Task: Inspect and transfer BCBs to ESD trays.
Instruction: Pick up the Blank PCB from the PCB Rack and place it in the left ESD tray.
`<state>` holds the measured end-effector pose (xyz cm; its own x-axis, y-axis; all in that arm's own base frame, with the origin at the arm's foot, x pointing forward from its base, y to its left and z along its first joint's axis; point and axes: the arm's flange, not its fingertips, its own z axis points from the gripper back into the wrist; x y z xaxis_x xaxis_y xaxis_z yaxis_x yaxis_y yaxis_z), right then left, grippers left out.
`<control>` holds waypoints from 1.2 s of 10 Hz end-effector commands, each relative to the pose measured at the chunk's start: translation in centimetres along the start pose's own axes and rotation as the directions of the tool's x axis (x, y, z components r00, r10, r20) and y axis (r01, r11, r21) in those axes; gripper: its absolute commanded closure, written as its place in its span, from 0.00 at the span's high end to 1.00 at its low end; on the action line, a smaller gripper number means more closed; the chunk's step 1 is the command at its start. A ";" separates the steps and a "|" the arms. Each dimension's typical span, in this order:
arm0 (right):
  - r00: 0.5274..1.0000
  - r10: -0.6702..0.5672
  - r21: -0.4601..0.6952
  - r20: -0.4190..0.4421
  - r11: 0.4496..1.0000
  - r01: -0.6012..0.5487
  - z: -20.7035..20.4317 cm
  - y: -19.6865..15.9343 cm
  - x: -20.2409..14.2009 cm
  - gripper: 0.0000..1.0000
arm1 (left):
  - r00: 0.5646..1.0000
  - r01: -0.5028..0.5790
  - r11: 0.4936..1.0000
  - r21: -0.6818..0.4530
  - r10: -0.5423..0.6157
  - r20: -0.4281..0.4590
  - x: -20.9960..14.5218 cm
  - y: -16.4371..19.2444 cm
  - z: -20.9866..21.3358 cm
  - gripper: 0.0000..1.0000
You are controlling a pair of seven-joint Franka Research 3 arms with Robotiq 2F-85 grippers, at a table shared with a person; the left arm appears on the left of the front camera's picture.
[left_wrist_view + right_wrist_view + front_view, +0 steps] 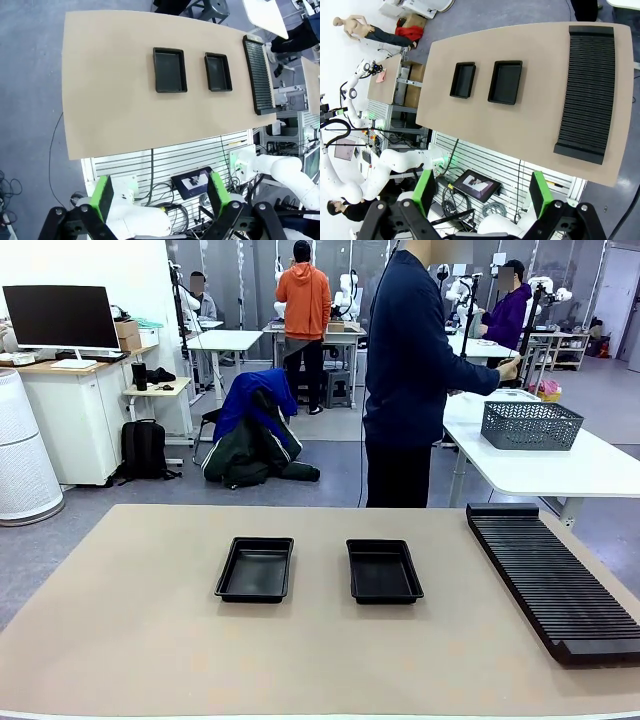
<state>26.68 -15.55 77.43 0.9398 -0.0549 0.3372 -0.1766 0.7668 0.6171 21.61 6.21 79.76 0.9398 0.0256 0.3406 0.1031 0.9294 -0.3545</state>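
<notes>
Front view: ESD trays (255,569) centred, gap between; rack (556,585) along right edge. Left hand (161,196), right hand (482,192) wide, empty.

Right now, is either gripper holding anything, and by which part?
Nothing held: the black, green-padded left gripper and right gripper both have open, empty jaws.

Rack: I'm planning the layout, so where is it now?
In the front view the rack lies on the right side of the table, just right of the right tray, running from the far edge toward the robot.
</notes>
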 end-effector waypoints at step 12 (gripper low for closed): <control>1.000 0.005 0.000 -0.001 1.000 -0.005 0.0 0.2 -0.1 1.00 | 1.000 0.029 0.998 0.056 -0.029 0.003 2.0 -1.6 0.9 1.00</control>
<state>26.68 -15.55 77.43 0.9398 -0.0549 0.3372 -0.1767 0.7668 0.6171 22.91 5.10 81.77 0.9365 -0.0030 0.3507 0.1133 0.9489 -0.2946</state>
